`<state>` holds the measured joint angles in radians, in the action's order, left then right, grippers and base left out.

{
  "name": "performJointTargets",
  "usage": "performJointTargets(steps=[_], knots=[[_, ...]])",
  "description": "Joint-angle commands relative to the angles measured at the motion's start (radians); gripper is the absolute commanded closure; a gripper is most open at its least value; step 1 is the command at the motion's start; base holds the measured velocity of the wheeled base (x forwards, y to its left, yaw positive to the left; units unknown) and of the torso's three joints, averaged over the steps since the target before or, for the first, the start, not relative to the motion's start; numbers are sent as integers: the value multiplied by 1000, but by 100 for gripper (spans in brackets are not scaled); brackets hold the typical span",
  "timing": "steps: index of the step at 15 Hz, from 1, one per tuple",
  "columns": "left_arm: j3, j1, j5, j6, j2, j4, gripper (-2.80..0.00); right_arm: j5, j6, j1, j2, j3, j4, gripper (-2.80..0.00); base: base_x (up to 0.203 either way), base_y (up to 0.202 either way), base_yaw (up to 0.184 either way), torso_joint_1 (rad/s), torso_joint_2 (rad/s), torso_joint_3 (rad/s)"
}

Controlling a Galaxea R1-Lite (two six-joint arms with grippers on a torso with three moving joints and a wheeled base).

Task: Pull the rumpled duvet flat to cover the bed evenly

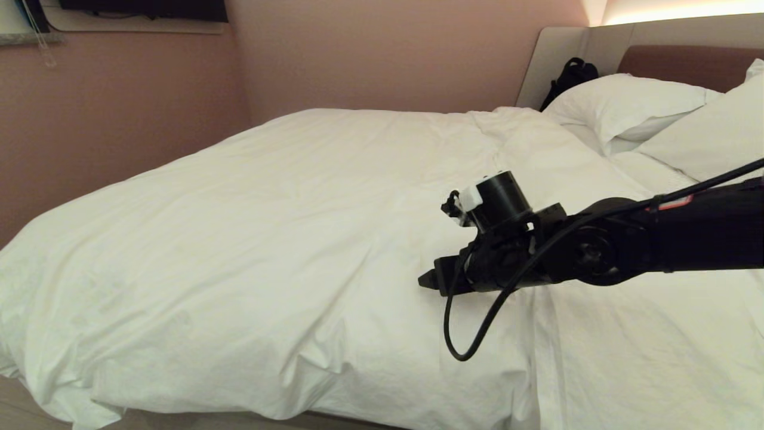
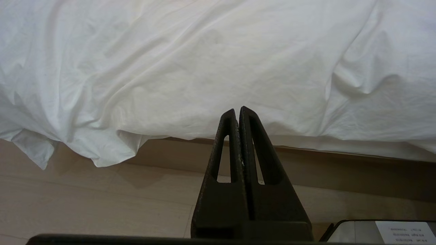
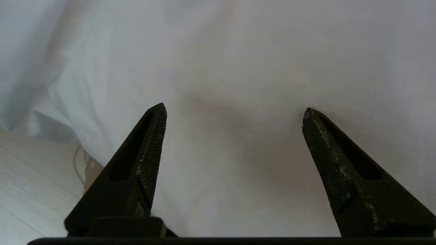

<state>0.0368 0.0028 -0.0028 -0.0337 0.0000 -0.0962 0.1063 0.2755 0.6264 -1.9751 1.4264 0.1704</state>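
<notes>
The big, puffy white cotton duvet (image 1: 286, 239) lies spread over the low double bed (image 2: 340, 166). It has many small wrinkles and a few soft folds. It reaches the near edge of the bed and hangs over it, almost down to the floor at one corner. The bed's brown base shows just under the hanging edge.

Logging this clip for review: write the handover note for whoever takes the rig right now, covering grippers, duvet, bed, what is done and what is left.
Right gripper: jaws wide open, holding nothing, over the duvet near the bed's near edge.
Left gripper: jaws shut, empty, parked low by the side of the bed, off the fabric.
Duvet: covers most of the bed, hangs over the near side, finely wrinkled.
Pillows: at the headboard end, uncovered.
Done: duvet mostly spread.
Left: probably smooth the creases and even the overhang.
</notes>
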Motion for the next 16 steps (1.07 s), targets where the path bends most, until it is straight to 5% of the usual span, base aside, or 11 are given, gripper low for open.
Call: performJointTargets(steps=[1,16], knots=[[0,0,0,0,0,0,0,5,2,1,-46,0,-44,-280,0,0,0,0,0,0],[0,0,0,0,0,0,0,10,2,7,-230,26,-63,-280,0,0,0,0,0,0]])
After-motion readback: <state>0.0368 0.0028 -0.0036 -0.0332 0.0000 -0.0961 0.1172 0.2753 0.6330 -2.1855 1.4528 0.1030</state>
